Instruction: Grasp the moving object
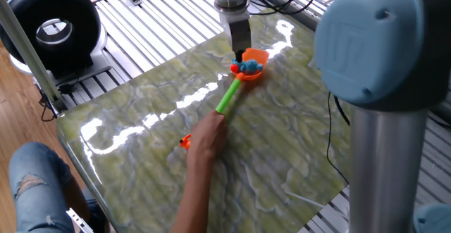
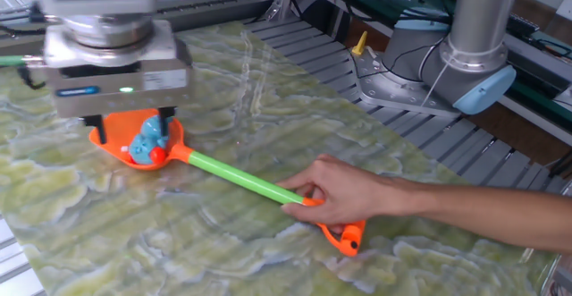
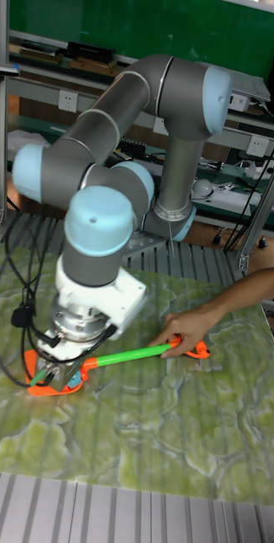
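The moving object, a small light-blue lumpy toy (image 2: 146, 141) with red spots, lies in the orange head of a scoop (image 2: 119, 150) with a green handle (image 2: 237, 178). A person's hand (image 2: 344, 198) holds the end of that handle. My gripper (image 2: 134, 132) hangs directly over the scoop head, open, with one finger on each side of the toy and not closed on it. In one fixed view the toy (image 1: 246, 67) sits just below the gripper (image 1: 239, 53). In the tall fixed view the gripper (image 3: 63, 371) covers the toy above the scoop (image 3: 43, 389).
The orange end of the scoop's handle shows over the green marbled table (image 2: 268, 269) under the person's hand. The arm's base (image 2: 465, 72) stands beyond the far edge. A black round device (image 1: 49, 29) sits off the table's left corner, and the person's knee (image 1: 35, 184) is near the front.
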Controlling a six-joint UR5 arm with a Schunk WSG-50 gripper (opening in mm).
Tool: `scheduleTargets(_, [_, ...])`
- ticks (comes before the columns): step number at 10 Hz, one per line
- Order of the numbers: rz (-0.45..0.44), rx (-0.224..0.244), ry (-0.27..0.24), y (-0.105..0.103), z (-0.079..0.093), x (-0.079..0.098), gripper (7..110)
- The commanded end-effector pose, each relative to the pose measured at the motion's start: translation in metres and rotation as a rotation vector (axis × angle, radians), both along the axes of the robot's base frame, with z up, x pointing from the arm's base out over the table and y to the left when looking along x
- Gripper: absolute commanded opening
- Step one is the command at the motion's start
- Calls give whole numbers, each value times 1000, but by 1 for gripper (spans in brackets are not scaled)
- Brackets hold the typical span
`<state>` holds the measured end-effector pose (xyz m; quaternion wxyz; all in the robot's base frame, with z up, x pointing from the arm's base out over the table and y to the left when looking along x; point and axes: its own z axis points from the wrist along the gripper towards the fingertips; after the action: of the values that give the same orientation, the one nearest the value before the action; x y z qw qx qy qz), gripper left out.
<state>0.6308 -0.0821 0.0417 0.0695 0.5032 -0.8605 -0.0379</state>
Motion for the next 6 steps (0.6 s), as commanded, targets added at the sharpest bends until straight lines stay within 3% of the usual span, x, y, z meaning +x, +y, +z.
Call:
scheduleTargets(1, [-132,106,58,10,-8,-8,44])
scheduleTargets(3, [-288,97,66,37,-9,-25,44])
scheduleTargets(6, [-333,15,39,27,-7,-35,44])
